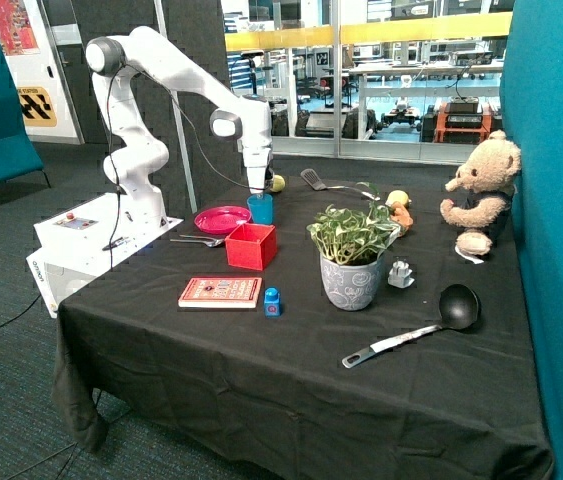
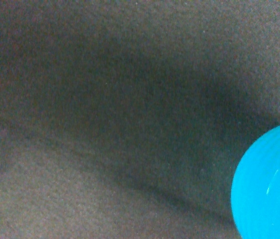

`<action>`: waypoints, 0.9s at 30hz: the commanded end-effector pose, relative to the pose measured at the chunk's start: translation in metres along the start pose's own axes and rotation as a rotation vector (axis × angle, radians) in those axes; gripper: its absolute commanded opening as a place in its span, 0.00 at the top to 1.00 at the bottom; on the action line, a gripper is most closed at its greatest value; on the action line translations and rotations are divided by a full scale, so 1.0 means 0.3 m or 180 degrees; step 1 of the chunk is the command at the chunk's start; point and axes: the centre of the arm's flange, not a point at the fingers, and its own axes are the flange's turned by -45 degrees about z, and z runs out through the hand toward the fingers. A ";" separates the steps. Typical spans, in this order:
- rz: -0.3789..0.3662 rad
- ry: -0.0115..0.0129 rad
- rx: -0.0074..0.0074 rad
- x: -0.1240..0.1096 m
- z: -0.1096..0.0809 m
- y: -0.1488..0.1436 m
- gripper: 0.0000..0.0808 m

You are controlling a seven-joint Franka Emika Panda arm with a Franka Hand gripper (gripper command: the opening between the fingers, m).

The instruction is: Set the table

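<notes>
A pink plate (image 1: 223, 219) lies on the black tablecloth (image 1: 291, 370) near the robot's base. A blue cup (image 1: 260, 209) stands upright right beside the plate, behind a red box (image 1: 251, 246). A fork and a spoon (image 1: 199, 240) lie in front of the plate. My gripper (image 1: 259, 188) is just beside the cup, at its rim. The wrist view shows only dark cloth and part of the blue cup (image 2: 269, 184) at one edge.
A book (image 1: 221, 292) and a small blue block (image 1: 272, 302) lie near the front. A potted plant (image 1: 351, 262) stands mid-table, with a ladle (image 1: 421, 325), a teddy bear (image 1: 481, 195), a spatula (image 1: 323, 183) and a soft toy (image 1: 398, 208) around it.
</notes>
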 end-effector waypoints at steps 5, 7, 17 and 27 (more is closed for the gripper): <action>-0.0025 -0.00062 0.00068 0.026 0.026 0.001 1.00; -0.0015 -0.00062 0.00068 0.028 0.032 -0.001 1.00; -0.0009 -0.00062 0.00068 0.024 0.056 -0.002 1.00; -0.0016 -0.00062 0.00068 0.013 0.065 0.007 0.97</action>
